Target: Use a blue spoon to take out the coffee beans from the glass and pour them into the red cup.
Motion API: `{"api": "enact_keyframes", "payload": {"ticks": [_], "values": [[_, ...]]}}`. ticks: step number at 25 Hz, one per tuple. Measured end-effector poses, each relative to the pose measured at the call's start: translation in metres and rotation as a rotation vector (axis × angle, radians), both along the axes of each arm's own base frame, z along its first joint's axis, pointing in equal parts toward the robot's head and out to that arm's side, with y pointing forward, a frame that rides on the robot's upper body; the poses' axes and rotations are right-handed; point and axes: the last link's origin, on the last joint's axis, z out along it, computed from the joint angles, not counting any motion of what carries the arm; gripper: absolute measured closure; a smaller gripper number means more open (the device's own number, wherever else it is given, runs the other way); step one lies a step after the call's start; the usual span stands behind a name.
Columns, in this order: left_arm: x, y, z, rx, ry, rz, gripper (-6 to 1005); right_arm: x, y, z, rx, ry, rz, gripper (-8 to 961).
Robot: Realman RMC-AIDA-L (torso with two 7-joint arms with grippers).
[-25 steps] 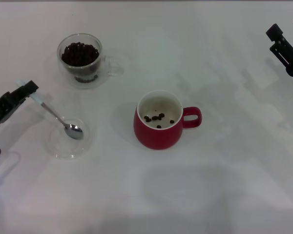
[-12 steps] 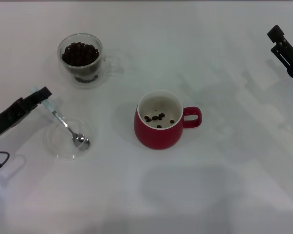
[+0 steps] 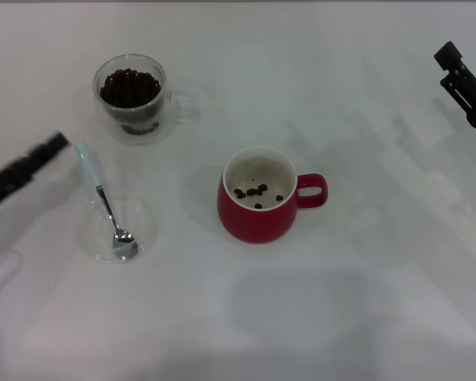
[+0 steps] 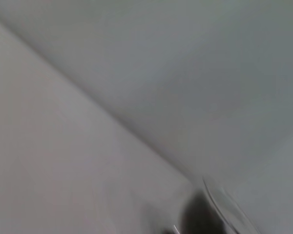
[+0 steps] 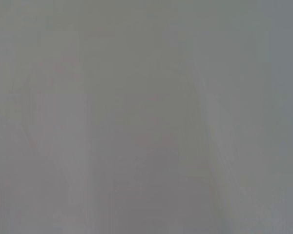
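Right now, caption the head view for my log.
Blue spoon lies released in clear dish; left gripper beside it.

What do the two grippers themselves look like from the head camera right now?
Both are black. The left gripper is the tip of a long, slim, dark bar with blurred edges. By the picture's left edge, lower down, a thin dark cable loop shows. The right gripper is blocky and angular, built from matte black bracket-like pieces with squared ends. No markings are readable on either.

Glossy red ceramic cup (image 3: pixel 256 208), clear glass (image 3: pixel 133 98), shiny metal spoon (image 3: pixel 105 201) with pale matt handle, smooth white surface (image 3: pixel 341 302).
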Motion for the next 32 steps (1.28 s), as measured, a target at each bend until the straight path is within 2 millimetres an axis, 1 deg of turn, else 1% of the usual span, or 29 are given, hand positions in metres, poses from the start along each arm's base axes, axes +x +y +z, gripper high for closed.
{"api": "enact_keyframes", "payload": {"ticks": [1,3,6,7,9,12,15,20,25,32], "values": [[-0.003,0.0,0.004,0.037,0.023,-0.003,440,0.0,0.0,0.0,0.0,0.0,0.0,100],[-0.011,-0.001,0.015,0.131,0.083,-0.005,404,0.0,0.0,0.0,0.001,-0.002,-0.002,100],[-0.022,-0.005,0.032,0.3,0.204,-0.008,349,0.002,0.0,0.0,0.003,-0.01,-0.01,99],[-0.024,-0.006,0.037,0.358,0.267,-0.02,331,0.002,0.0,0.0,0.004,-0.013,-0.014,99],[-0.028,-0.009,0.042,0.434,0.366,-0.037,295,0.006,0.002,0.001,0.017,-0.034,-0.034,99],[-0.031,-0.013,0.047,0.548,0.51,-0.046,291,0.013,0.005,0.001,0.048,-0.08,-0.086,99],[-0.03,-0.016,0.044,0.636,0.604,-0.039,287,0.018,0.007,0.001,0.077,-0.121,-0.132,99],[-0.025,-0.015,0.039,0.696,0.688,-0.03,199,0.021,0.011,-0.007,0.066,-0.164,-0.177,99],[-0.018,-0.013,0.031,0.712,0.708,-0.04,106,0.027,0.013,-0.01,0.04,-0.174,-0.224,98],[-0.016,-0.008,0.025,0.714,0.685,0.01,108,0.032,0.016,-0.002,0.075,-0.095,-0.276,101]]}}
